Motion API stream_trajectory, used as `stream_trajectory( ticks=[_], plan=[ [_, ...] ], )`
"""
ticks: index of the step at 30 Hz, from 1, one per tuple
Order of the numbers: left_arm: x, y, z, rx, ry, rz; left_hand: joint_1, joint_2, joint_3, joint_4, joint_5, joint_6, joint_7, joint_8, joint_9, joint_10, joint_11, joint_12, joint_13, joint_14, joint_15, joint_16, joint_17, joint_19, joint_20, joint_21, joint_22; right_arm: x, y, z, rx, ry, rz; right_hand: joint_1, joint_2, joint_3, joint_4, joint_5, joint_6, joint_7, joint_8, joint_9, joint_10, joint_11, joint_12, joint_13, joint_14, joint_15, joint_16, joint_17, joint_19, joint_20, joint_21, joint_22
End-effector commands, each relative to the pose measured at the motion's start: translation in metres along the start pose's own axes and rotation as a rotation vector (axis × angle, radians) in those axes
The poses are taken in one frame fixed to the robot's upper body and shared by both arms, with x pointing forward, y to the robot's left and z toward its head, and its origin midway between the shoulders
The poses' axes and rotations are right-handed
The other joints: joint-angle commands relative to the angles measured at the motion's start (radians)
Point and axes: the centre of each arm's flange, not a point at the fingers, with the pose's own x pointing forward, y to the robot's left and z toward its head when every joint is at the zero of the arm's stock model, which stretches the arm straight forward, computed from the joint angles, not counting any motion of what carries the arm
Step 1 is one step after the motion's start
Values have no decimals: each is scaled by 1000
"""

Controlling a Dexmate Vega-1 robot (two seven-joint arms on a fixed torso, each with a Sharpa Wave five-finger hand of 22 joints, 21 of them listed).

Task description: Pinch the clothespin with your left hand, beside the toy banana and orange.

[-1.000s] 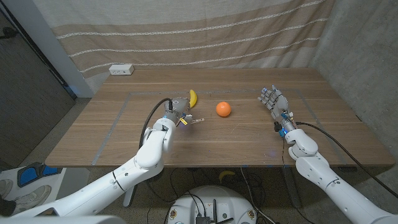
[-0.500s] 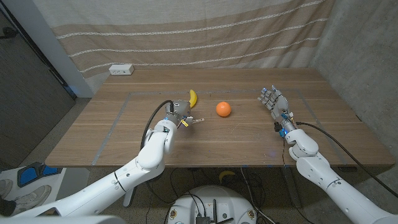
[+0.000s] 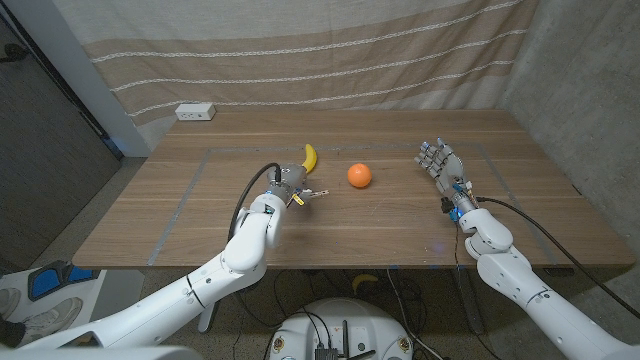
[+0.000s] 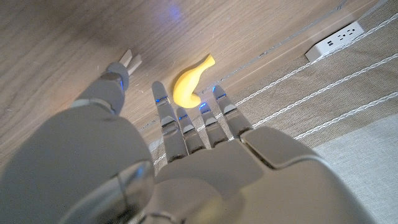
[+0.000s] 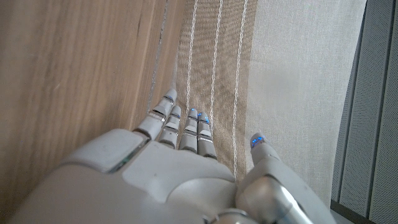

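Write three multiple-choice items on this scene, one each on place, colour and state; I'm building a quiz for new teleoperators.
1. Where does the yellow toy banana lie?
A. beyond the left hand
B. beside the right hand
C. at the table's near edge

2. What colour is the round toy fruit?
A. green
B. orange
C. red

3. How is the right hand?
A. holding the fruit
B. fingers apart, holding nothing
C. pressing the banana

Answers: 1 A, the head view shows it just past that hand; 2 B, plainly orange; 3 B, its fingers are spread over bare wooden table.
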Motion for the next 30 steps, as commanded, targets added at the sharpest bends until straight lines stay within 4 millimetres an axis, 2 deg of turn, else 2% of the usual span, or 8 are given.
stream_trajectory(
  ticks=[1, 11, 30],
  plan=[
    [6, -5, 1, 4, 2, -19, 3, 16, -4, 2, -3, 4, 3, -3, 3, 4, 6, -2, 4, 7, -69, -2, 1, 4, 1, -2, 2, -2, -1, 0, 3, 0, -1, -8, 2, 3, -4, -2, 10, -1, 0, 3, 5, 1, 2, 5, 6, -2, 3, 2, 7, 3, -1, 5],
    [11, -7, 4, -7, -8, -36, 8, 36, -10, 5, -4, -22, 5, -16, 4, -7, 15, -7, 4, 2, -65, -4, 1, 3, 3, -3, 2, -5, -3, 0, 1, -5, -9, -9, 3, 3, -5, -2, 10, -1, 0, 3, 5, 2, 2, 5, 6, 0, 3, 2, 7, 4, -1, 5],
    [19, -10, 13, -20, -33, -44, 10, 67, -19, 10, -5, 1, 15, -12, 6, 5, 15, -3, 4, 9, -65, -1, 2, 6, 6, -2, 4, -4, -6, -3, 7, -5, -26, -14, 1, 1, -5, -3, 11, -1, 0, 3, 11, 5, 4, 6, 7, 1, 3, 3, 9, 5, -1, 5]
  ],
)
